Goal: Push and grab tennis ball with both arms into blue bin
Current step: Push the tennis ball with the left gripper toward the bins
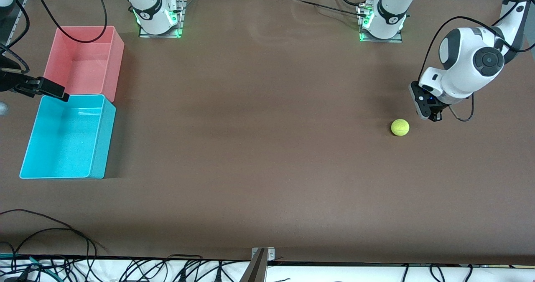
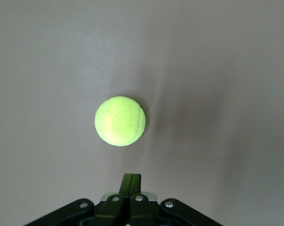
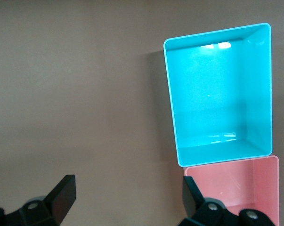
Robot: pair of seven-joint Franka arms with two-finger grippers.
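Observation:
The tennis ball (image 1: 400,127) lies on the brown table toward the left arm's end. It also shows in the left wrist view (image 2: 119,121), a short gap ahead of the fingertips. My left gripper (image 1: 435,118) is shut and empty, low over the table beside the ball and not touching it; its closed fingers show in its wrist view (image 2: 131,177). The blue bin (image 1: 104,127) stands empty at the right arm's end, also in the right wrist view (image 3: 170,99). My right gripper (image 1: 58,93) is open and empty over the bins' adjoining edges (image 3: 127,184).
A pink bin (image 1: 118,52) of the same size stands against the blue bin, farther from the front camera, also in the right wrist view (image 3: 255,188). Cables lie along the table's near edge (image 1: 62,232). The two arm bases stand at the back.

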